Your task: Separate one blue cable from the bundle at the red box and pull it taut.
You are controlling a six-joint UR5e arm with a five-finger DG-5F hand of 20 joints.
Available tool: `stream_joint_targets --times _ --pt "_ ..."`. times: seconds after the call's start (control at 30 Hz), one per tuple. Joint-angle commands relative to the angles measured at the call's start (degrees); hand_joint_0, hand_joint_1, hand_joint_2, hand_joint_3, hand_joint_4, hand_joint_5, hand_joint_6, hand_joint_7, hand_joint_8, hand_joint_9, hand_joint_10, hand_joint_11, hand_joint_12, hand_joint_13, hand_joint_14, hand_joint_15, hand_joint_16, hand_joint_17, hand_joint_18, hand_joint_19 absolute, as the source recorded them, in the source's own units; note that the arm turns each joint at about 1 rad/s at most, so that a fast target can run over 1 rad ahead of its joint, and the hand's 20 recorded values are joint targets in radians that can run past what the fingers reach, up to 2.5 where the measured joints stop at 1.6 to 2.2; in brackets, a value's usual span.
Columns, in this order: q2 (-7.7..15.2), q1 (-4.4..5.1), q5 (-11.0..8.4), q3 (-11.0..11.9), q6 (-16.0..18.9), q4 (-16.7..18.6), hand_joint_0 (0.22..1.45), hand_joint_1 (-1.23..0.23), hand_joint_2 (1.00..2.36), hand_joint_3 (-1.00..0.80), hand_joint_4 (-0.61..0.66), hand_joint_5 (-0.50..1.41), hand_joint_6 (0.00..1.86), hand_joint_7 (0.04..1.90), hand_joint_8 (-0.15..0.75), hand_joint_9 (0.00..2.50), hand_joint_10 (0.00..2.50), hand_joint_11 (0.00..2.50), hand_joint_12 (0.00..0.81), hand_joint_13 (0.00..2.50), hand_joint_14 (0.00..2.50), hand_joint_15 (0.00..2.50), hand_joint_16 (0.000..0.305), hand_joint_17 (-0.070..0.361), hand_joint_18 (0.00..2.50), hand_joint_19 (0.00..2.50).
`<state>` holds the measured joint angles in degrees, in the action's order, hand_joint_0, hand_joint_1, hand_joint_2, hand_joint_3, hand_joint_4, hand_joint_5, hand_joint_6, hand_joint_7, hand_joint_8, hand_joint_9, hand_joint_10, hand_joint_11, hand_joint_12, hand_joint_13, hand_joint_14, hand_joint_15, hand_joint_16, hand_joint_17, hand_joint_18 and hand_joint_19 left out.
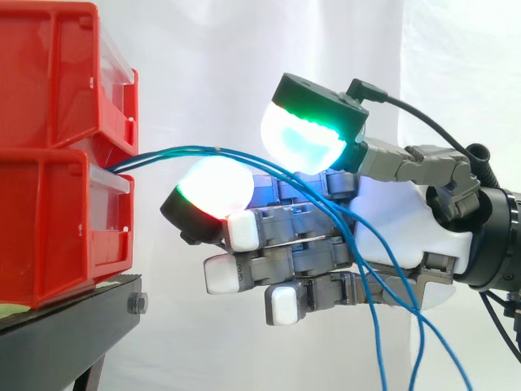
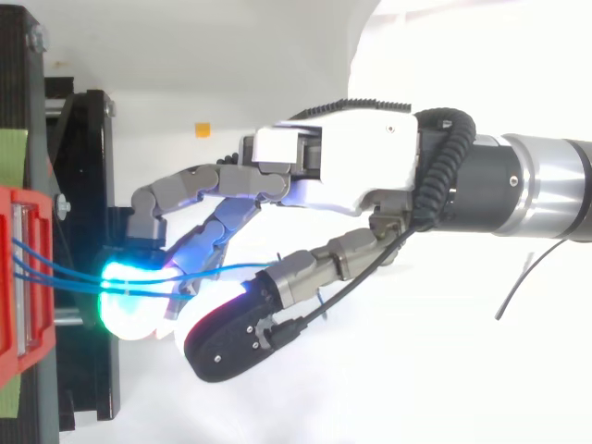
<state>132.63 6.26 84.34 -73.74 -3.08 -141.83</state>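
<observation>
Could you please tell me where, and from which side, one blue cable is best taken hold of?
Probably pinch the top blue cable on its free span between the red box and the hand, coming from the right; further right it crosses the others over the fingers.

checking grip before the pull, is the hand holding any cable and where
Cannot tell. The blue cables run from the red bins across the hand, but whether any is gripped is unclear.

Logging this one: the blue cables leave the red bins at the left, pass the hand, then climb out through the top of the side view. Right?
Not quite. The blue cables do leave the red bins and pass the hand, but beyond it they hang down and leave through the bottom edge, as the side view shows.
</observation>
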Motion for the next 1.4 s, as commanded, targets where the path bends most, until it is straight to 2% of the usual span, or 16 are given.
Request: stream_joint_targets --times 0.0,0.1,0.27,0.4,0.6,0.8,0.9,0.93,1.03,1.1,1.37 --pt "0.0 -0.02 0.12 0.0 0.0 -0.2 0.64 -0.64 1.01 -0.36 0.28 -0.11 0.5 1.27 0.378 0.81 0.01 0.53 0.388 0.79 0.01 0.38 0.051 0.114 0.84 0.62" --pt "0.0 -0.02 0.12 0.0 0.0 -0.2 0.62 -0.62 1.01 -0.4 0.28 -0.11 0.54 1.26 0.387 0.86 0.01 0.55 0.396 0.83 0.01 0.38 0.051 0.116 0.88 0.63" --pt "0.0 -0.11 0.12 0.0 0.0 -0.6 0.6 -0.58 1.0 -0.43 0.25 -0.13 0.7 1.08 0.394 0.95 0.02 0.67 0.401 0.88 0.01 0.41 0.051 0.116 0.91 0.63" --pt "0.0 -0.2 0.12 0.0 0.0 -0.6 0.6 -0.53 1.01 -0.42 0.24 -0.13 0.71 1.08 0.398 0.97 0.02 0.67 0.404 0.9 0.02 0.42 0.052 0.117 0.93 0.63" --pt "0.0 -0.37 0.65 0.0 0.0 -1.1 0.63 -0.48 1.01 -0.28 0.21 -0.11 0.7 1.12 0.405 1.03 0.02 0.66 0.416 0.94 0.01 0.44 0.055 0.123 0.96 0.68" --pt "0.0 -0.72 1.09 0.0 -0.1 -1.3 0.63 -0.57 1.01 -0.11 0.27 -0.11 0.7 1.1 0.441 1.05 0.01 0.66 0.457 0.99 0.01 0.43 0.063 0.142 1.05 0.63" --pt "-0.1 -0.81 1.26 0.0 -0.1 -1.9 0.62 -0.59 1.01 -0.07 0.26 -0.13 0.74 1.04 0.443 1.04 0.01 0.68 0.466 1.0 0.01 0.44 0.066 0.147 1.07 0.63" --pt "0.0 -0.81 1.35 0.0 -0.1 -2.1 0.62 -0.69 1.01 -0.04 0.27 -0.16 0.81 0.97 0.457 1.05 0.01 0.69 0.479 1.01 0.01 0.44 0.068 0.154 1.11 0.61" --pt "0.0 -0.99 1.35 0.0 -0.2 -2.3 0.63 -0.71 1.01 -0.03 0.29 -0.17 0.85 0.91 0.449 1.04 0.01 0.74 0.476 1.01 0.01 0.45 0.067 0.151 1.11 0.62" --pt "0.0 -0.99 1.35 0.0 -0.2 -2.2 0.64 -0.72 1.0 -0.05 0.28 -0.17 0.85 0.9 0.443 1.03 0.01 0.75 0.475 1.01 0.01 0.45 0.066 0.149 1.1 0.63" --pt "0.0 -1.08 1.7 0.0 -0.4 -2.7 0.65 -0.74 1.01 -0.37 0.18 -0.17 0.9 1.0 0.396 1.04 0.02 0.87 0.414 0.96 0.02 0.49 0.052 0.118 0.99 0.68"
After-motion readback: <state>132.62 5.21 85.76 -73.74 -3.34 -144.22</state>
